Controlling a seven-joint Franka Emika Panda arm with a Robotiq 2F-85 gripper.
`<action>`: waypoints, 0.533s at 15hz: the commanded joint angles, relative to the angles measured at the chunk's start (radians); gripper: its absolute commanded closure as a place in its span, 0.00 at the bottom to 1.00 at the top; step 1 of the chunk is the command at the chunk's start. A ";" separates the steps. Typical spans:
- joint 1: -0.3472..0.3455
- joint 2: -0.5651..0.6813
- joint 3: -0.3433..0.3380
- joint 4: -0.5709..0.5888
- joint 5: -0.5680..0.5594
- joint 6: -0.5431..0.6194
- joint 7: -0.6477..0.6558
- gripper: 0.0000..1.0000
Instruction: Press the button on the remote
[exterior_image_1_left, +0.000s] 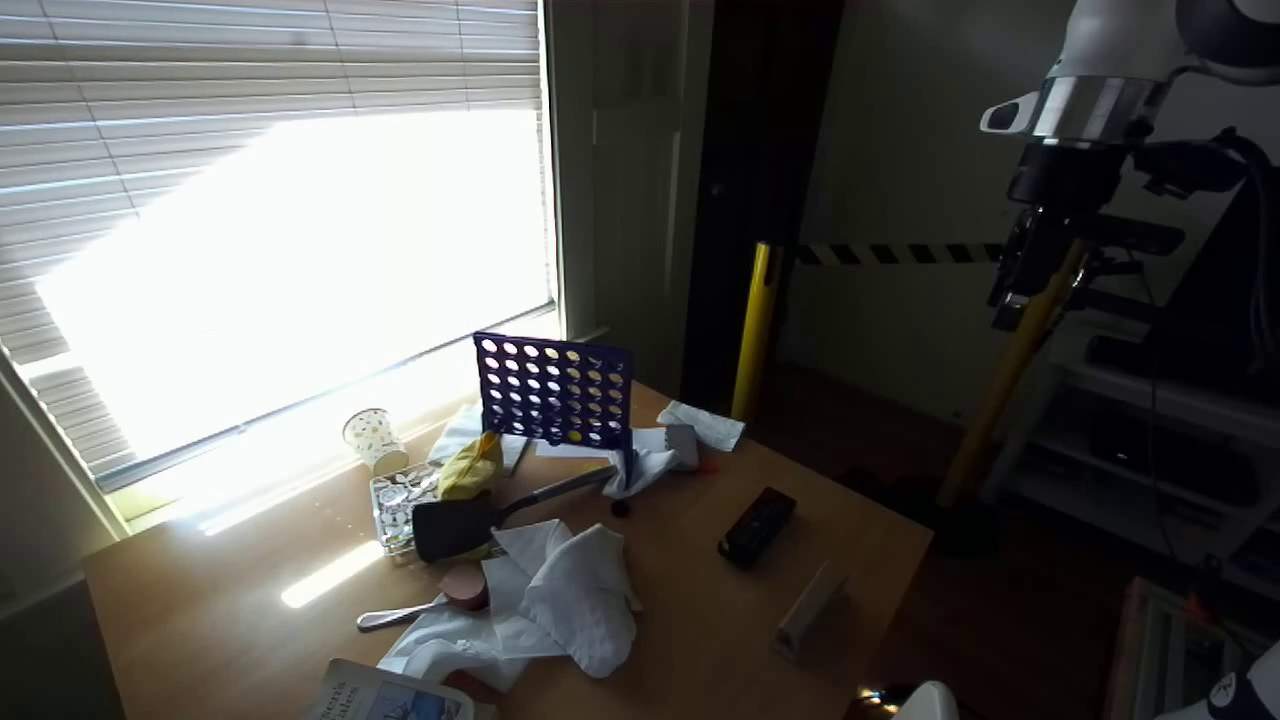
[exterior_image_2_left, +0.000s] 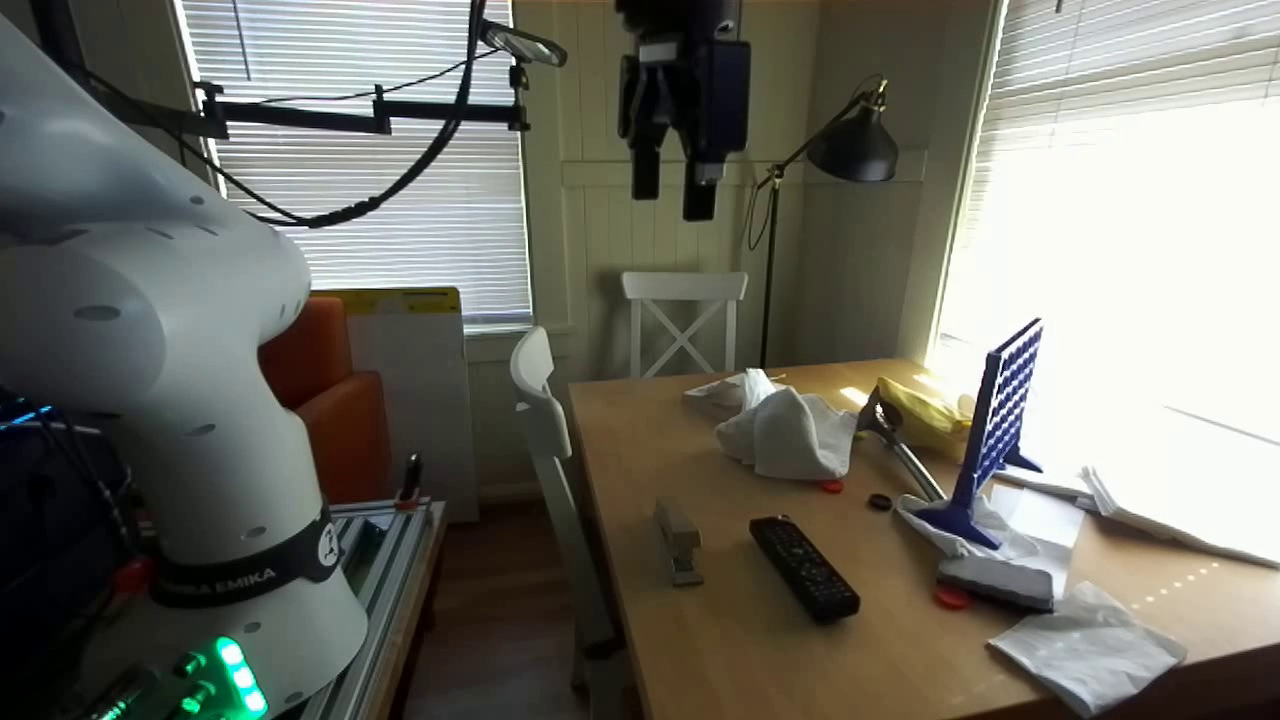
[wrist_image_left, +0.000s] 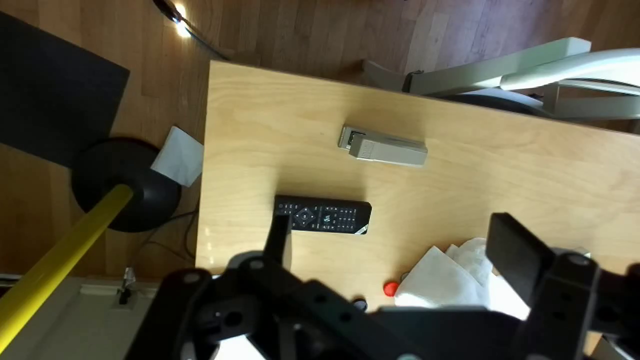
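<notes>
The remote (exterior_image_1_left: 757, 527) is a flat black slab lying on the wooden table. In an exterior view its rows of buttons face up (exterior_image_2_left: 805, 568). In the wrist view the remote (wrist_image_left: 327, 216) lies beyond the left finger, whose tip overlaps its lower left edge in the picture. A ring of direction buttons and a number pad show on it. My gripper (exterior_image_2_left: 673, 190) hangs high above the table, apart from everything, with its fingers pointing down. In the wrist view the gripper (wrist_image_left: 392, 232) has its fingers wide apart with nothing between them. It also shows in an exterior view (exterior_image_1_left: 1012, 295).
A grey stapler (wrist_image_left: 387, 147) lies near the remote, by the table edge. The blue grid rack (exterior_image_1_left: 555, 390) stands near the window. White cloths (exterior_image_2_left: 790, 435), a spatula (exterior_image_1_left: 455, 528) and red and black discs (wrist_image_left: 390, 288) lie around. A white chair (exterior_image_2_left: 560, 460) stands at the table's side.
</notes>
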 joint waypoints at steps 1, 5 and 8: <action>-0.009 0.002 0.007 0.002 0.004 -0.002 -0.004 0.00; -0.001 0.057 -0.033 -0.007 -0.094 0.132 -0.190 0.00; 0.017 0.132 -0.065 -0.005 -0.134 0.250 -0.337 0.00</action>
